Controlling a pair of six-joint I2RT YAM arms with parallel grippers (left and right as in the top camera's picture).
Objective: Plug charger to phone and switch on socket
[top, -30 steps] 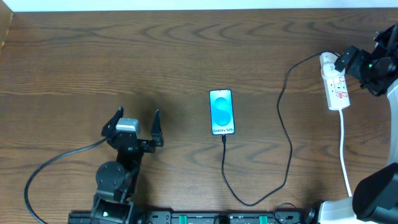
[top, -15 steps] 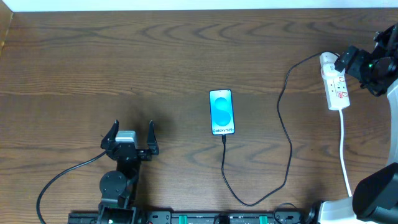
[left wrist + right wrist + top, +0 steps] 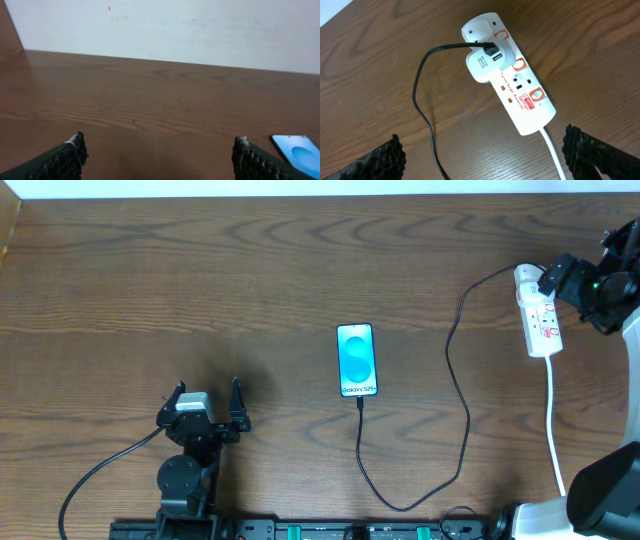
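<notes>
The phone (image 3: 357,360) lies flat mid-table, blue screen up; its corner shows in the left wrist view (image 3: 298,152). The black charger cable (image 3: 461,410) runs from the phone's near end in a loop to its white plug (image 3: 487,65), seated in the white socket strip (image 3: 538,311), which also shows in the right wrist view (image 3: 520,95). My left gripper (image 3: 207,396) is open and empty at the near left, well away from the phone. My right gripper (image 3: 558,277) hovers at the socket's far end, open and empty (image 3: 485,150).
The socket's white cord (image 3: 553,420) runs along the right side toward the near edge. The table's far edge meets a white wall (image 3: 165,25). A black cable (image 3: 100,470) trails from the left arm at the near left.
My left gripper has drawn back toward the near edge and a little left, staying open. The right arm, phone, cable and socket have not moved.
</notes>
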